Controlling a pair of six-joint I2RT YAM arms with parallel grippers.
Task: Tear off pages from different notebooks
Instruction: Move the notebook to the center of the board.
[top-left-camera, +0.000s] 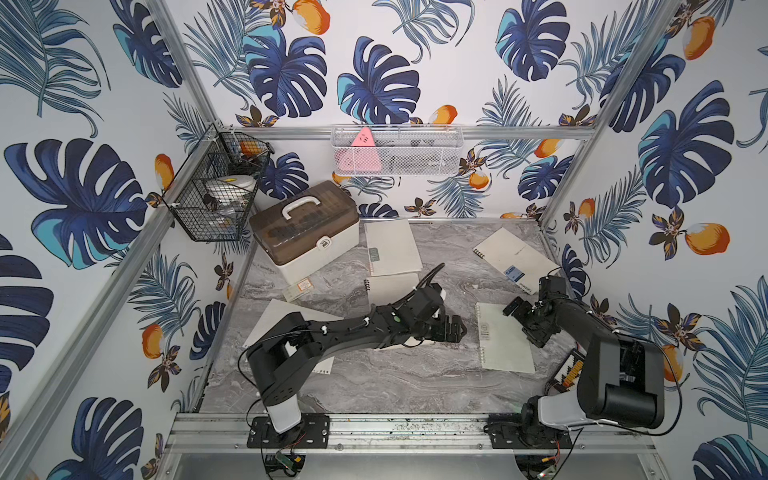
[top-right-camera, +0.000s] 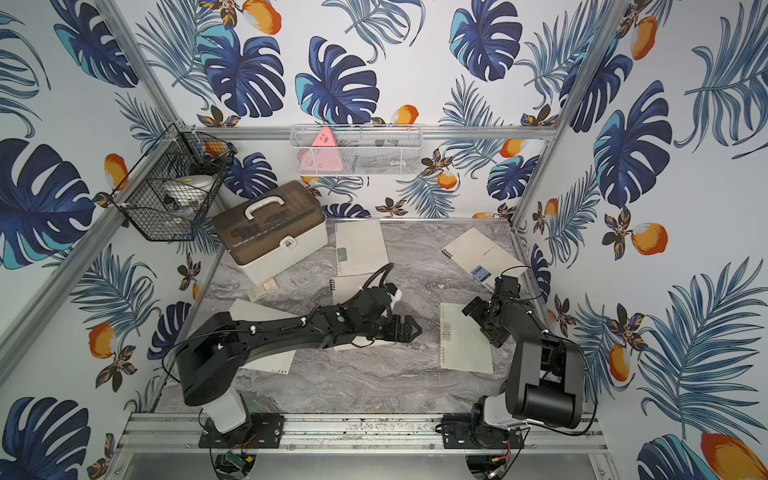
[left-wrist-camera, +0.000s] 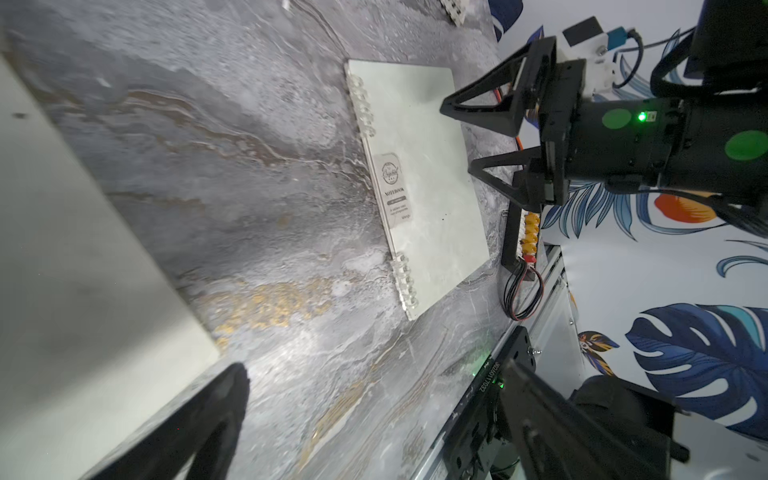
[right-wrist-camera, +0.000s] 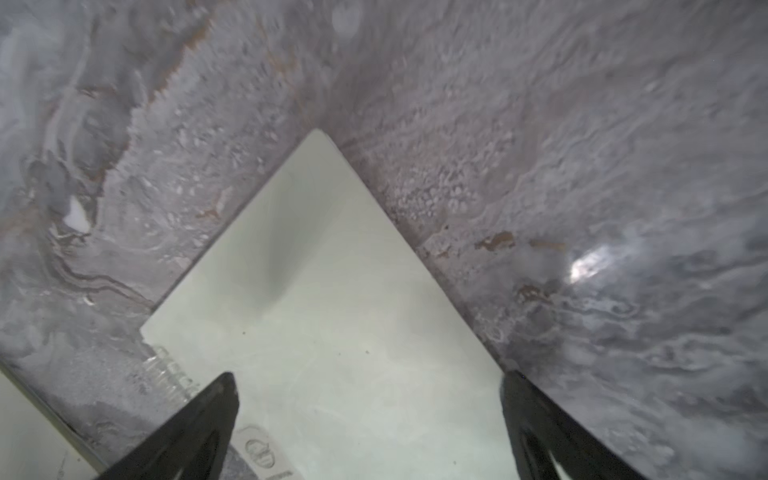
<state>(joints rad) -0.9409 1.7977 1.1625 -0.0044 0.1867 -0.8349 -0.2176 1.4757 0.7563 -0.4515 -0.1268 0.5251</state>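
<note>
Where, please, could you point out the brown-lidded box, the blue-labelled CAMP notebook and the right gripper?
brown-lidded box (top-left-camera: 291, 232): in a top view, on the brown lid.
CAMP notebook (top-left-camera: 515, 255): in a top view, middle of its cover.
right gripper (left-wrist-camera: 456, 140): left wrist view, midway between its open fingertips.

Lying flat in a top view: closed grey-green-labelled notebook (top-left-camera: 392, 245), upper centre; CAMP notebook (top-left-camera: 515, 257), upper right, askew; clear-coiled notebook (top-left-camera: 505, 340), right of centre; cream sheet (top-left-camera: 272, 311), lower left, partly hidden.
</note>
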